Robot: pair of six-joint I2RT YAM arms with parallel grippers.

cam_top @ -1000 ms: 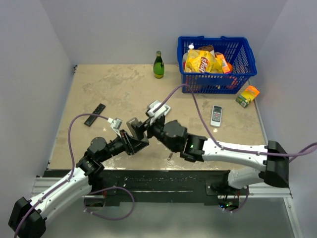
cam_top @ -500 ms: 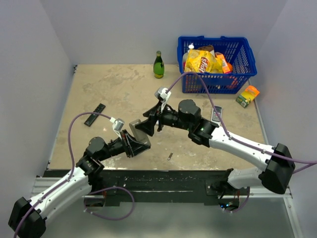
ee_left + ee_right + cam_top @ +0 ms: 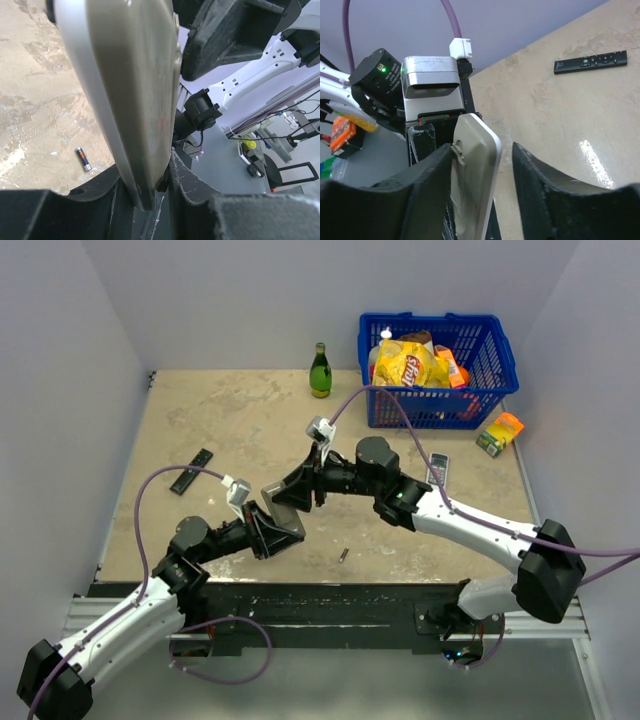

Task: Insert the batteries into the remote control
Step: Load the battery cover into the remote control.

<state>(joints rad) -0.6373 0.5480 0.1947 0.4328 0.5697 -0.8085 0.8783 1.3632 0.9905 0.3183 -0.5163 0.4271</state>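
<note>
Nearest you, one of the batteries (image 3: 343, 555) lies loose on the table (image 3: 230, 430) by the front edge, at about 5 o'clock from the remote control (image 3: 284, 503). Your left gripper (image 3: 262, 524) is clamped on the remote's lower end and holds it tilted, off the table. Your right gripper (image 3: 297, 486) has turned while staying at about the same height. It now straddles the remote's upper end from 2 o'clock, its jaws narrowing with a gap on one side. I see no battery in it, so loading looks unstarted; the back probably needs opening first.
</note>
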